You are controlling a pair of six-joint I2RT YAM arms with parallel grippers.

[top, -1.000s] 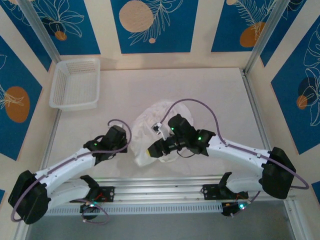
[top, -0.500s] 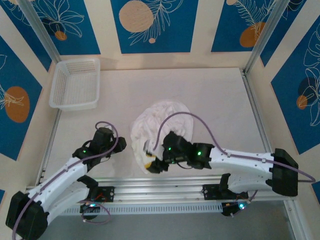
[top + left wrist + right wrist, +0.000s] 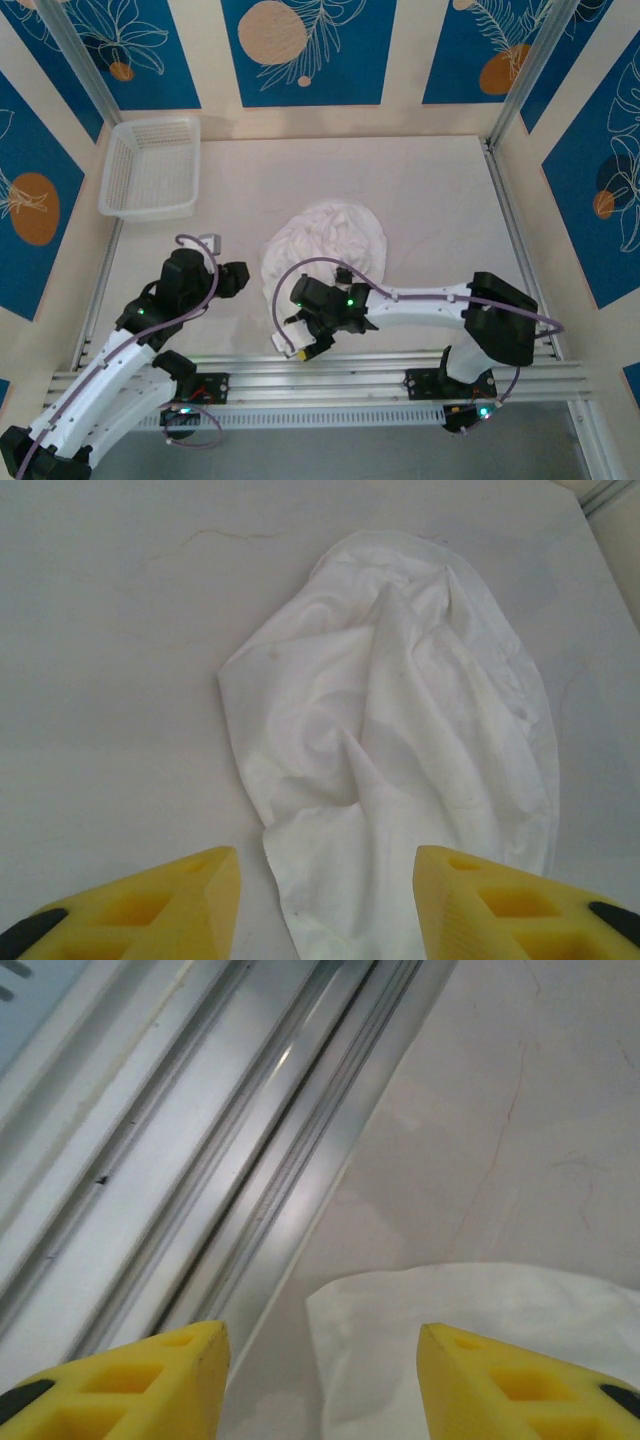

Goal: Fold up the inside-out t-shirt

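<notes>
Loosely heaped t-shirt [image 3: 400,740], outline unclear; left fingers [image 3: 190,900] and right fingers [image 3: 500,1380] apart, empty.

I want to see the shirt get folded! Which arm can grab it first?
Probably the right: the right claw, open, hangs over the near corner of the t-shirt; the left claw is off to its side.

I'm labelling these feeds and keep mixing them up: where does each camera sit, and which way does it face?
Top external: fixed above and behind the bases, looking down on the table; shows both arms, left gripper, right gripper, t-shirt, basket.
Left wrist: on the left wrist, looking forward-down at the crumpled t-shirt; its yellow fingers stand apart.
Right wrist: on the right wrist, looking down at the table's near edge and rail; yellow fingers apart, a t-shirt corner beyond.
Shared: all three show the t-shirt.
</notes>
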